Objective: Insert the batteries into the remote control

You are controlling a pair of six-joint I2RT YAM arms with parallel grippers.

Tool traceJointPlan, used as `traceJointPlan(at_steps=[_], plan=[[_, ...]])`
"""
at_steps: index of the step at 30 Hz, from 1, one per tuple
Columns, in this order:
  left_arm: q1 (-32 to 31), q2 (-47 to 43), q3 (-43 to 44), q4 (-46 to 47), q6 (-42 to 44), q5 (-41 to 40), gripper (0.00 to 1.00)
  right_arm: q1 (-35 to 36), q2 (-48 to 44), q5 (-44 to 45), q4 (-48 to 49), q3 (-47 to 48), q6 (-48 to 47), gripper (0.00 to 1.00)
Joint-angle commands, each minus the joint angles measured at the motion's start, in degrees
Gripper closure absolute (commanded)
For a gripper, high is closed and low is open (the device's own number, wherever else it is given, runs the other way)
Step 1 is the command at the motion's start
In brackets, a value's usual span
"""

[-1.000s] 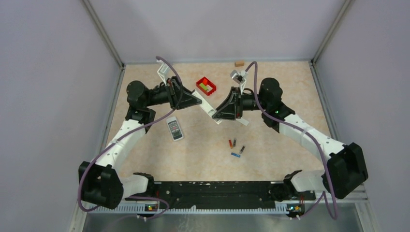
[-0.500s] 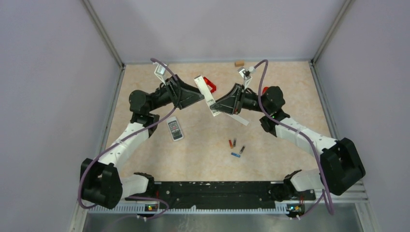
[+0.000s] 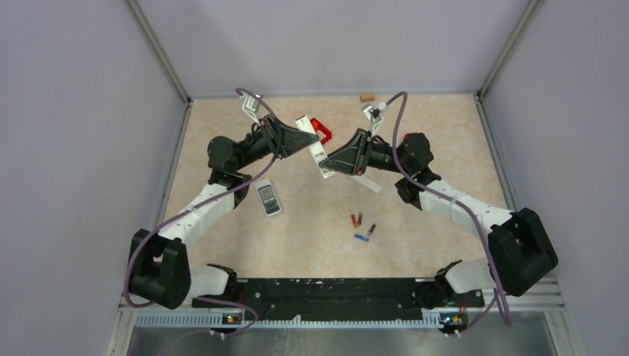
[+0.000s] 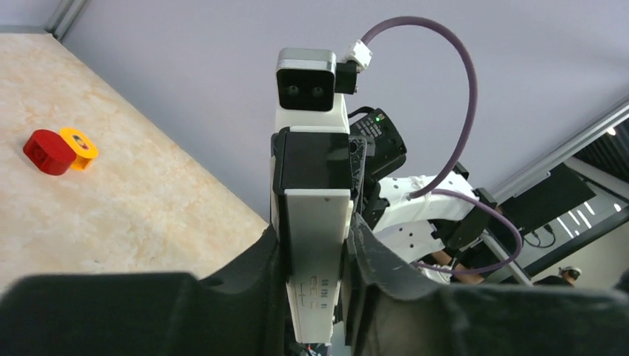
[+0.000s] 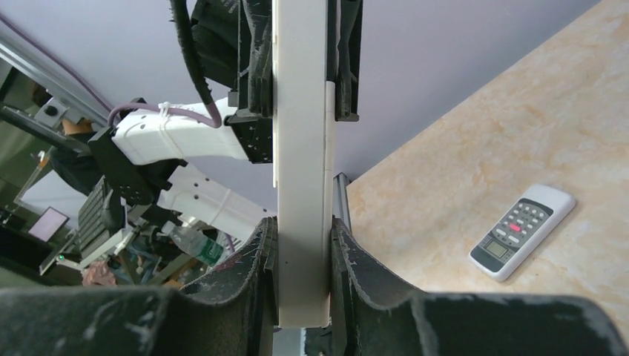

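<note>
Pale lilac walls (image 3: 89, 148) close in a marbled beige bench (image 3: 445, 126). Above it the left claw (image 3: 305, 142) and the right claw (image 3: 329, 161) each pinch tight on one end of a long white remote (image 3: 315, 149), held clear of the surface. The batteries (image 3: 360, 219), four I think, lie loose nearer the arm bases (image 3: 326, 291), well apart from it.

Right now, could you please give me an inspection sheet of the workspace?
Surface: beige marbled table.
Job's things: long white remote held in the air between both arms; four batteries loose on the table.
Clutter: small remote, red piece, wooden block, white strip.
Grippers: left gripper and right gripper each shut on the white remote.
Cables: purple cables loop from the wrists, touching nothing on the table.
Surroundings: plain pale lilac walls; nothing else seen.
</note>
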Motion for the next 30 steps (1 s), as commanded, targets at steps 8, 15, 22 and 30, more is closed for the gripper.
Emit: traceJointPlan(at_steps=[8,15,22,30], plan=[[-0.09,-6.0,5.1,-26.82,23.06,-8.53,1.0,0.63,-4.07,7.63,-18.78,4.02,-10.27,0.34],[0.19,-7.62,7.44,-44.62,31.57,-24.36,1.0,0.63,-7.35,27.27,-37.88,3.09,-16.68,0.36],[0.49,-7.27,5.82,-46.07,34.19,-21.07,1.0,1.52,-3.94,37.4,-56.56,2.73,-22.77,0.82],[1.24,-9.15,4.04,-44.97,35.96,-15.48,1.0,6.97,3.42,42.11,-63.27,2.58,-24.71,0.76]])
